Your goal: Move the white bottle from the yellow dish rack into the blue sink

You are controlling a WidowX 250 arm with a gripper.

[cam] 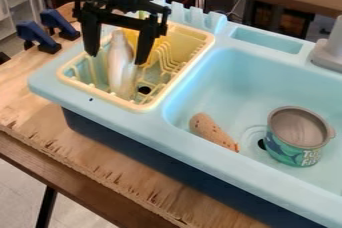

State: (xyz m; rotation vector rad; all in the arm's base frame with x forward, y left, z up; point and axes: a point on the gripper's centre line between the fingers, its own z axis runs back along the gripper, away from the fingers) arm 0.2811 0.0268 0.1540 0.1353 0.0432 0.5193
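Here, at the upper left of the frame, my jaws stand wide apart, holding nothing. The pale, slender object lies between them and extends below their tips, its long axis running up and down the frame, its top nearest me; whether it leans on anything, I cannot tell. Around it is the yellow rack; to the right, the blue sink holds a brown, tapering thing and a tin.
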